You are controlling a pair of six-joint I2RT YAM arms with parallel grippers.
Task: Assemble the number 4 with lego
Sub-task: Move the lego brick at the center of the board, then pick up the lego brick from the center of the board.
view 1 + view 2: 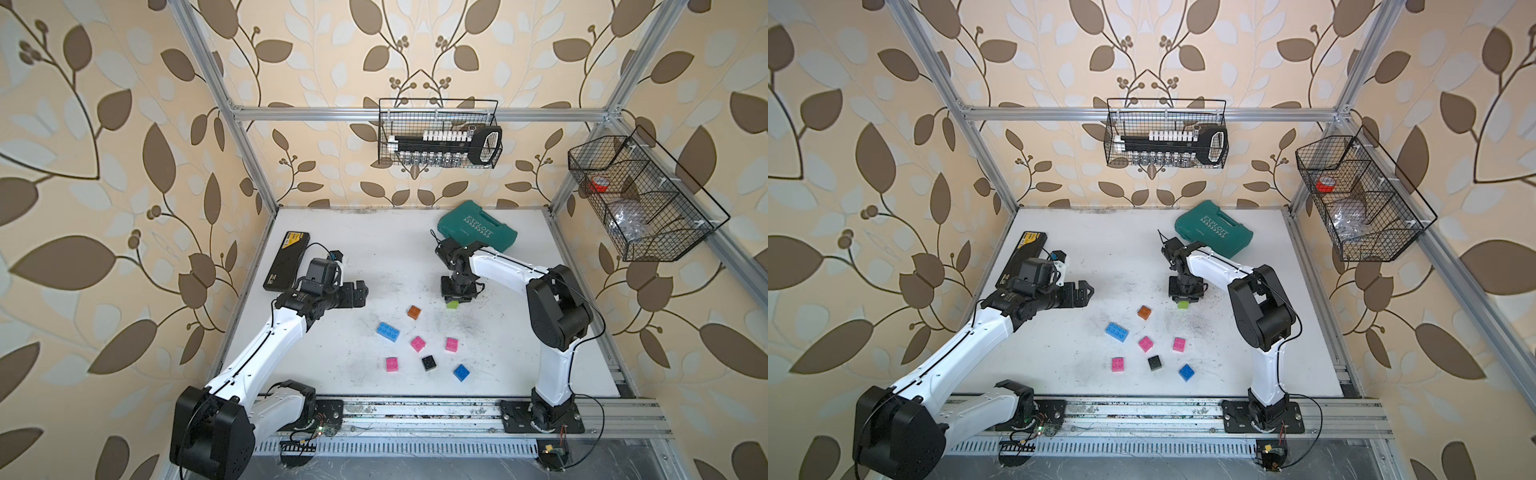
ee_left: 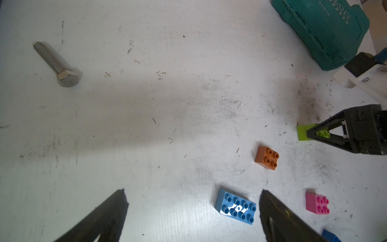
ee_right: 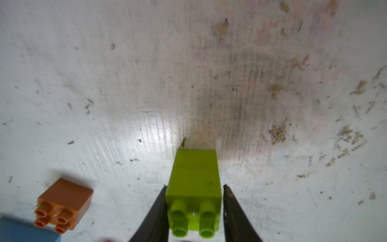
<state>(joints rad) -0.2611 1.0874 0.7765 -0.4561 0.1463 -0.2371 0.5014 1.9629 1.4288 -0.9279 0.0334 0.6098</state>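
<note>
Looking down in both top views, the lego lay loose on the white table [image 1: 374, 249] between the two arms: an orange brick [image 1: 414, 311] farthest back, a long blue brick [image 1: 388, 331] to its left, three pink bricks [image 1: 417, 343], a black brick [image 1: 428, 363] and a small blue brick [image 1: 461, 372] nearer the front, all apart from one another. The right gripper [image 1: 455, 301] pointed straight down over a lime stack [image 1: 452, 305] just right of the orange brick, in front of the teal case [image 1: 477, 229]. The left gripper [image 1: 1079, 293] hung tilted at the left, well apart from the bricks. In the left wrist view, the left gripper [image 2: 192, 190] had its jaws spread wide with nothing between them; the long blue brick [image 2: 235, 206] lay by one tip, a bolt [image 2: 57, 62] lay alone far off, and the right gripper's fingers straddled the lime stack [image 2: 302, 132]. In the right wrist view, the lime stack [image 3: 195, 174] stood studs up on the table between the right gripper's [image 3: 194, 185] fingers [image 3: 157, 209]: one finger lay against it, a sliver seemed to show beside the other, and I could not tell whether the jaws pinched it. The orange brick [image 3: 65, 201] sat near it.
</note>
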